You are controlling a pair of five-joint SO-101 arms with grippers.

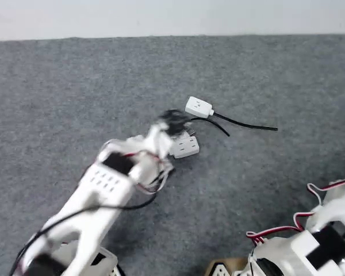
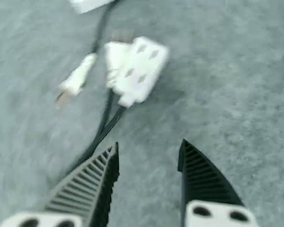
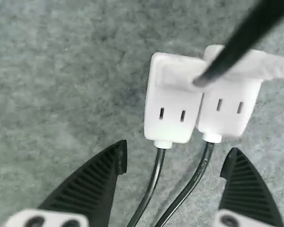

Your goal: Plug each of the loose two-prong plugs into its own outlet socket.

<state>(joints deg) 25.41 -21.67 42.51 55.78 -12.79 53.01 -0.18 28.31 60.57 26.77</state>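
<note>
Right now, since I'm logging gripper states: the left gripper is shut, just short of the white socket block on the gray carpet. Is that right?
Not quite. The left gripper is open, not shut, just short of the white socket block on the gray carpet. The left wrist view shows it.

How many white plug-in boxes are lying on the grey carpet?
4. One white plastic socket block lies alone, farthest back. Another, with a white plug against it, lies just nearer, beside the outstretched white arm. A touching pair lies by the right gripper. The arm may hide more.
</note>
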